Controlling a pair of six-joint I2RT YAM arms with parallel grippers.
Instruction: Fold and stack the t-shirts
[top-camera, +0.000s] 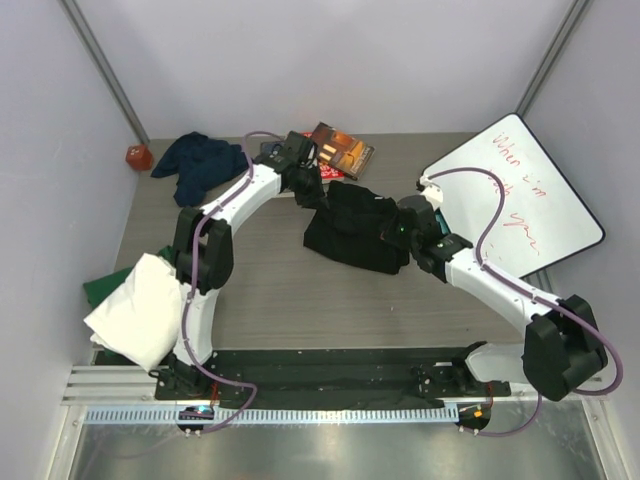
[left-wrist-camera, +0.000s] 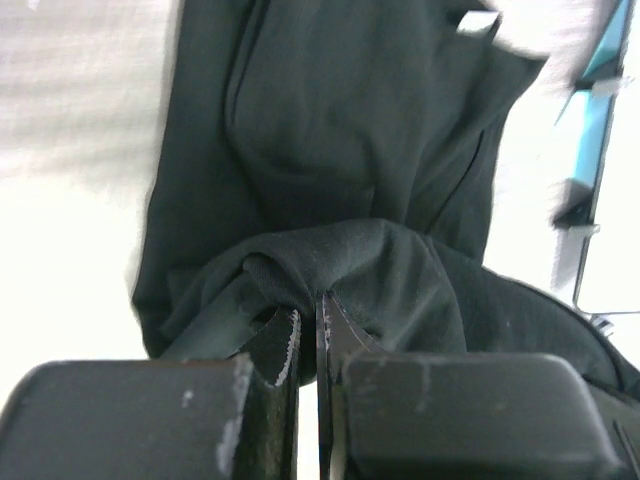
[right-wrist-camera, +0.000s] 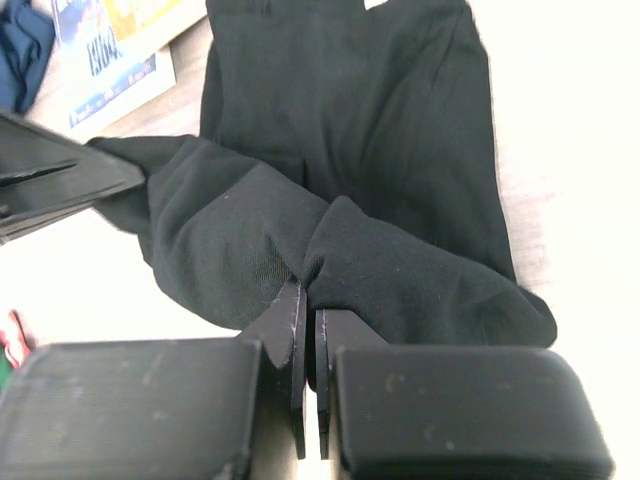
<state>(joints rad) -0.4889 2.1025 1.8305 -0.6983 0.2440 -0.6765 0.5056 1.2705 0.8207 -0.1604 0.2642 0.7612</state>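
Pinching black t-shirt (top-camera: 350, 240), whiteboard (top-camera: 560, 215) begins "When i'm"

the black t-shirt (right-wrist-camera: 400, 150) is soft matt cloth, the fingers (right-wrist-camera: 287, 335) scuffed black plastic.

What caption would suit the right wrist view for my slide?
Right gripper shut on a bunched fold of the black t-shirt, a book lying beyond it at upper left.

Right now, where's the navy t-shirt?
Top view: the navy t-shirt lies crumpled at the far-left back of the table, just right of a small red object.
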